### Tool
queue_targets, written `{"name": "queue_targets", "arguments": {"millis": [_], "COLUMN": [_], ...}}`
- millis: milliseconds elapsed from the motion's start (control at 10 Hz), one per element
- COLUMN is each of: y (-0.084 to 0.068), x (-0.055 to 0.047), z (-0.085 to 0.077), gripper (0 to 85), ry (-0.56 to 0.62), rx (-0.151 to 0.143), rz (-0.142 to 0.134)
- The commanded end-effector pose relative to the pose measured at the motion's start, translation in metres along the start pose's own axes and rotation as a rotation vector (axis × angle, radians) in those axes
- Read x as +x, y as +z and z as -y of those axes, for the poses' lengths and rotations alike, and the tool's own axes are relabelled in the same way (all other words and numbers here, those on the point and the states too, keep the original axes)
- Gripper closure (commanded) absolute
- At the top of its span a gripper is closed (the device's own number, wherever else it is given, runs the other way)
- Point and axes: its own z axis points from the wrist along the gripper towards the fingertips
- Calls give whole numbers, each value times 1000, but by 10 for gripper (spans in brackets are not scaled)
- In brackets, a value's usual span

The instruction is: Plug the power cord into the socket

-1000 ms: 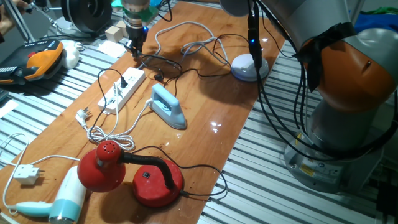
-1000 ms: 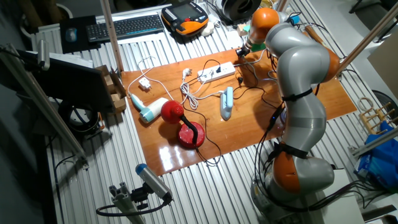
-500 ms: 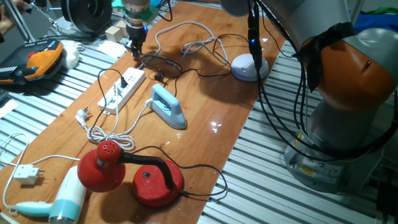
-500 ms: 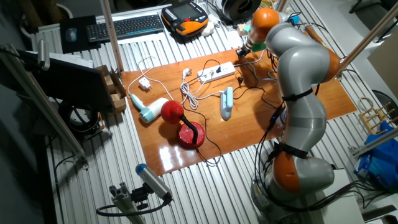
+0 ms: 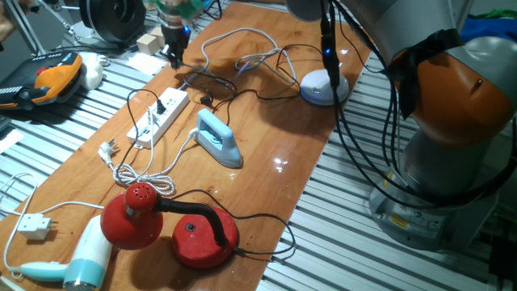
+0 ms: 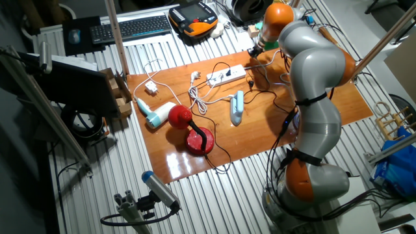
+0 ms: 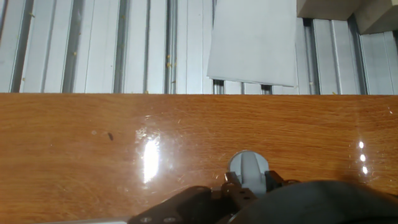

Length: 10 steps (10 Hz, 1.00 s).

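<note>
The socket (image 5: 159, 115) is a long white power strip lying on the wooden table, left of the blue iron; the other fixed view shows the socket (image 6: 226, 75) too. The power cord (image 5: 220, 81), thin and black, loops over the table just beyond the strip. My gripper (image 5: 173, 58) hangs above the far end of the strip, near the table's back edge, and my gripper (image 6: 255, 52) also shows from the other side. In the hand view my gripper (image 7: 249, 186) is partly open, with a grey piece (image 7: 311, 196) of the cord's plug end held between its fingers.
A blue iron (image 5: 218, 139) lies mid-table, with a red lamp (image 5: 137, 214) and a hair dryer (image 5: 85, 259) nearer the front. A white domed device (image 5: 323, 87) sits at the back right. White and black cables cross the table. White paper (image 7: 252, 40) lies on the metal slats past the edge.
My gripper has risen from the table surface by the strip's far end. The strip, the iron and the lamp have not moved.
</note>
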Motion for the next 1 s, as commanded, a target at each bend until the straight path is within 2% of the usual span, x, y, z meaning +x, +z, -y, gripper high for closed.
{"name": "queue_targets", "arguments": {"millis": [0,100,400,700,900], "y": [-7,-14,-32,-57,-62], "x": [1,4,17,19,24], "z": [-3,-8,-28,-29,-34], "gripper": [850,850,850,850,850], "ry": [4,16,60,78,91], "rx": [0,1,5,4,0], "rz": [-16,-35,-67,-88,-95]}}
